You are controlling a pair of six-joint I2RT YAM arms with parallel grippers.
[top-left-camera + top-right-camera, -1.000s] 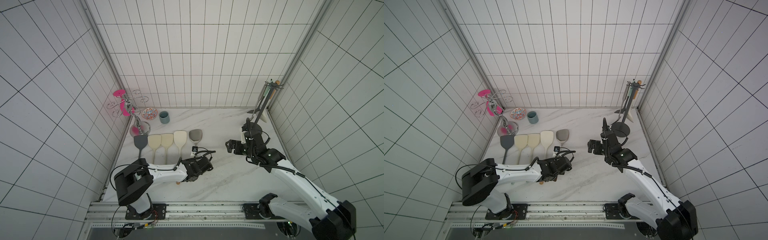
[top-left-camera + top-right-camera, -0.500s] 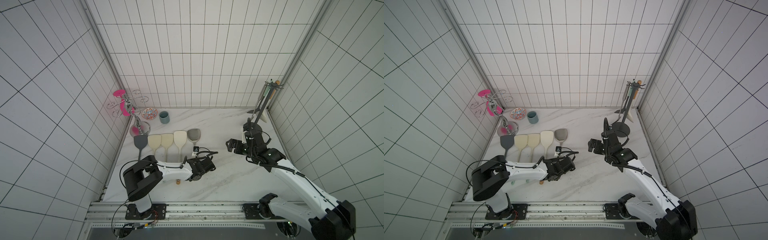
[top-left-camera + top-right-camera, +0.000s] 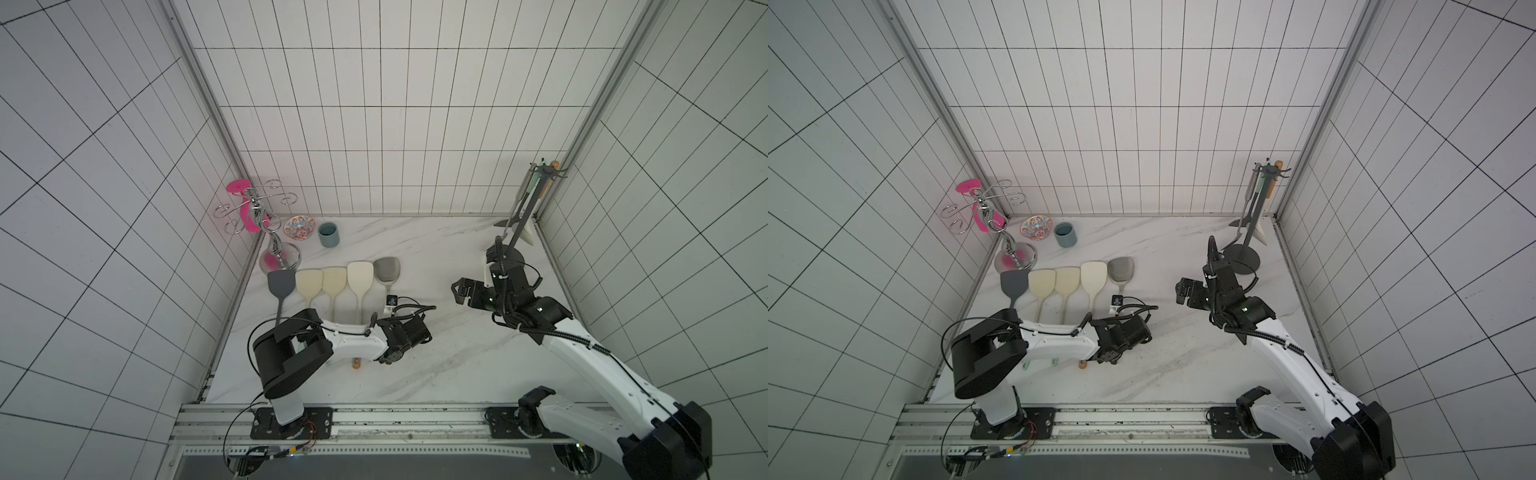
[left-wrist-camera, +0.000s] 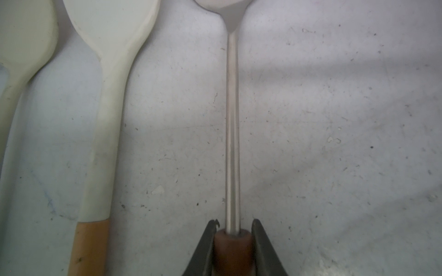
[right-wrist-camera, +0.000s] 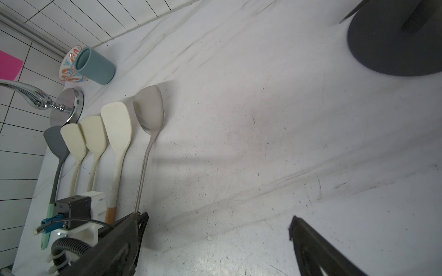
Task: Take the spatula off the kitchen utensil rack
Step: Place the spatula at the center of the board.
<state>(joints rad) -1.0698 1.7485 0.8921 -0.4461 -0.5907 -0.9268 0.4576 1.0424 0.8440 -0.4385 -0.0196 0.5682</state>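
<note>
Gripping the brown wooden handle of the steel spatula [image 3: 387, 269], the left end effector [image 4: 233, 225] is closed on it, with one finger on each side of the handle's front end, as the left wrist view shows. That spatula lies flat on the white marble bench [image 3: 457, 374], off the kitchen utensil rack [image 3: 1255, 218] and well apart from it. Taking the back wall as 12 o'clock in both top views, five spatulas lie side by side in one row in the bench's 9 to 10 o'clock area, heads toward 12 o'clock and handles toward 6 o'clock. One dark grey spatula [image 3: 279, 284] is at the 9 o'clock end, three cream spatulas [image 3: 334, 279] are in the middle, and the one steel spatula is at the 3 o'clock end. The rack stands upright in the 2 o'clock corner with its round base on the bench. Three utensils [image 3: 1262, 189] hang from its hooks, counted by a grey, a mint-green and a wooden handle; their heads are partly hidden. The right end effector [image 5: 218, 218] is wide open and holds nothing, above bare bench at about 8 o'clock from the rack's base. In the 10 o'clock corner stands one chrome stand [image 3: 274, 245] with a pink object [image 3: 239, 187] hung on it. Just at its 3 o'clock side sit one patterned bowl [image 3: 299, 227] and one blue-grey cup [image 3: 328, 235], close together.
</note>
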